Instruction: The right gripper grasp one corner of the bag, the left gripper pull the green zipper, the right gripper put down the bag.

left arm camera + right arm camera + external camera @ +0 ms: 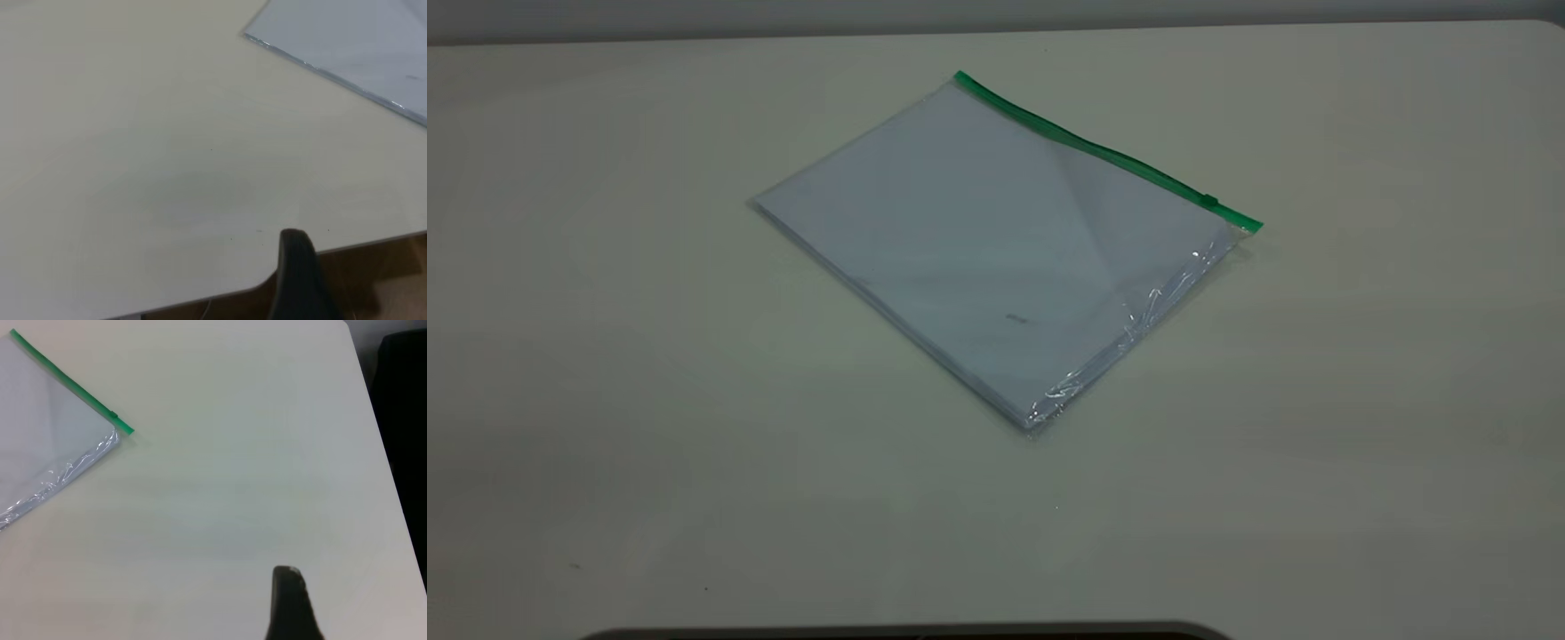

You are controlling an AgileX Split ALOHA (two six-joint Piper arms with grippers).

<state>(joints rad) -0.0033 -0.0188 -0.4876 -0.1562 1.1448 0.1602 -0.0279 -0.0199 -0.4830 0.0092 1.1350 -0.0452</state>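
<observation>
The bag (996, 240) lies flat on the table, a clear pouch with white sheets inside. The green zipper (1103, 151) runs along its far edge, with the slider tab (1209, 201) near the right corner. Neither gripper shows in the exterior view. In the left wrist view the left gripper (293, 235) shows as one dark tip with its fingers open, above the table's edge and far from the bag's corner (353, 40). In the right wrist view the right gripper (287, 572) shows as one dark tip, empty and well away from the bag (47, 433), zipper (67, 383) and slider (115, 415).
The pale table (649, 400) carries only the bag. Its rounded edge (333, 248) passes by the left gripper, with brown floor beyond. The right wrist view shows the table's edge (380, 440) with a dark area (403, 387) past it.
</observation>
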